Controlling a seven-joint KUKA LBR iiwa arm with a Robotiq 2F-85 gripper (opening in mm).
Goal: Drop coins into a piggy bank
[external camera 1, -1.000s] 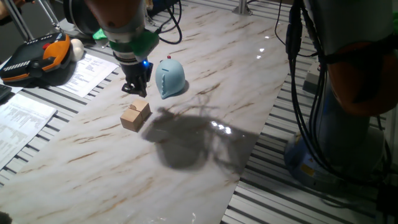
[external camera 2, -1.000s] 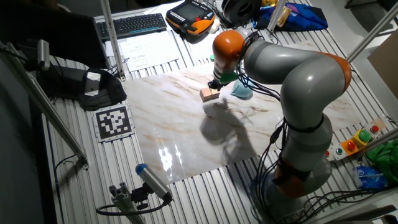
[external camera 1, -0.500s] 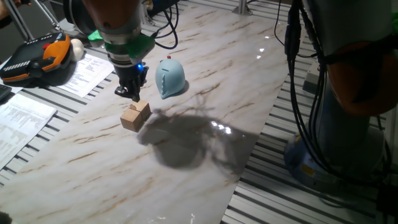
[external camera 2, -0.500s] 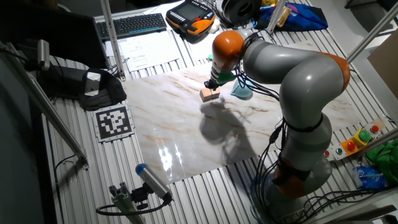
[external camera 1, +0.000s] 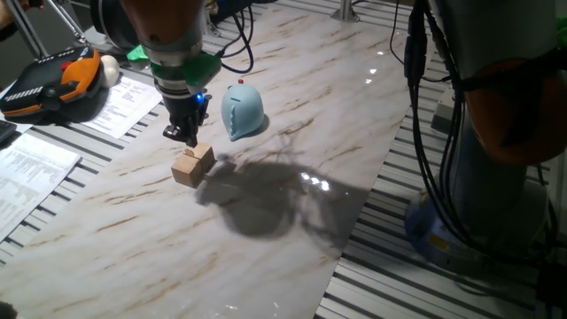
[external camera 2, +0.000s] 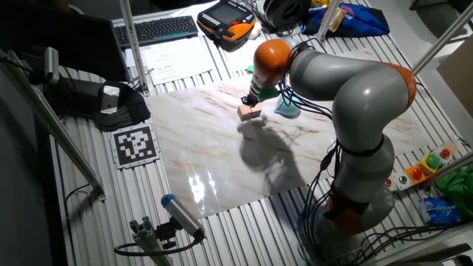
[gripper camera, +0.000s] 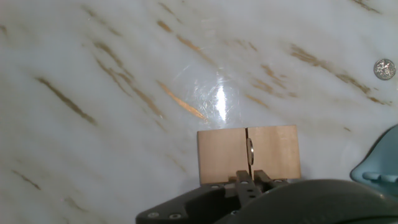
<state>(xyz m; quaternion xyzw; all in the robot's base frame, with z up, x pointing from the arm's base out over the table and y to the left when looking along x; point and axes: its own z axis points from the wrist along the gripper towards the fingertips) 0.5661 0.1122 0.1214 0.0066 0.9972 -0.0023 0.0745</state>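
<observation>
I see the marble desk (external camera 1: pixel 292 142) under my arm, with the piggy bank (external camera 1: pixel 241 112) just beside the wooden blocks (external camera 1: pixel 192 164). My hand (external camera 1: pixel 182 136) hangs right above those blocks, fingers pressed together; in the hand view a coin (gripper camera: pixel 249 151) stands edge-on in the seam between them, though it's tiny. Another coin (gripper camera: pixel 384 68) lies flat on the desk, near the bank's edge.
</observation>
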